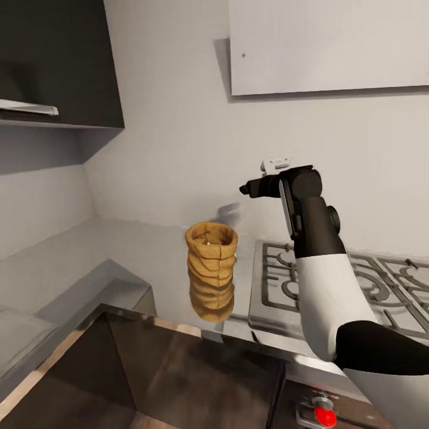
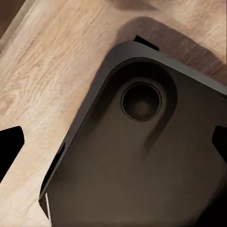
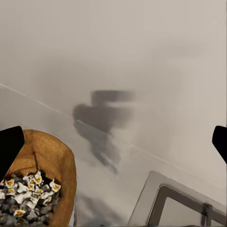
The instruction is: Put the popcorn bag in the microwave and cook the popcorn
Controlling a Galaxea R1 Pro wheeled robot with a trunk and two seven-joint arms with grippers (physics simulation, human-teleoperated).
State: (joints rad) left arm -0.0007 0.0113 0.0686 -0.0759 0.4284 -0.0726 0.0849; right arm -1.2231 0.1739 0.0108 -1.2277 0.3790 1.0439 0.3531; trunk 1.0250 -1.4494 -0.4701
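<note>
Light was soft and even, fairly bright on the grey wall [image 1: 179, 119]. The arm [image 1: 316, 262] threw a blurred shadow on that wall, mid-frame. The countertop [image 1: 119, 250] mirrored the bag [image 1: 211, 262] faintly. The wrist pictures looked soft, dark at the side edges.

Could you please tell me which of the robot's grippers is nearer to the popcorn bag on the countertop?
Right. The right gripper hovers just above and beside the popcorn bag; the left gripper hangs low, over the wood floor.
</note>
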